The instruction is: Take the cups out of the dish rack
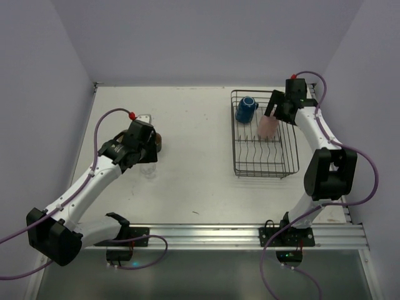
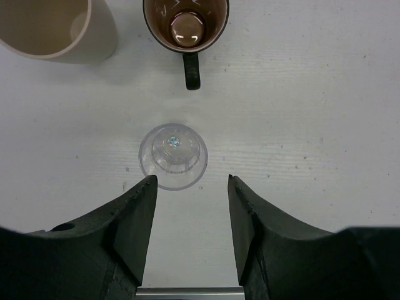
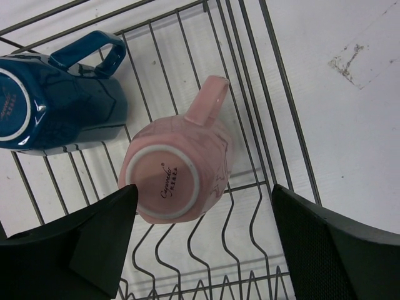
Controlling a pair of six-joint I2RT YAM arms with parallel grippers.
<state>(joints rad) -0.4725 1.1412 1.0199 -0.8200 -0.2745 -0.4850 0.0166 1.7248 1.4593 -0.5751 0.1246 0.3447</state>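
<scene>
Cups in rack: blue mug (image 3: 56, 106) and pale pink cup (image 3: 178, 172) lie side by side in the dish rack (image 3: 250, 112), their bases turned toward my right wrist camera and their handles pointing the same way.
Cups on bench: dark brown mug (image 2: 185, 25), cream-beige mug (image 2: 59, 28) and small clear glass (image 2: 173, 155) sit on the white bench (image 2: 312, 125), well apart from the rack.
Right tool (image 3: 205, 190): released, jaws wide, one finger on each side of the pink cup; I cannot tell whether either finger touches it.
Left tool (image 2: 190, 187): released, nothing between the jaws; the glass is just beyond my fingertips, with the two mugs farther off.
Rack: far right part of the bench, beside my right arm.
</scene>
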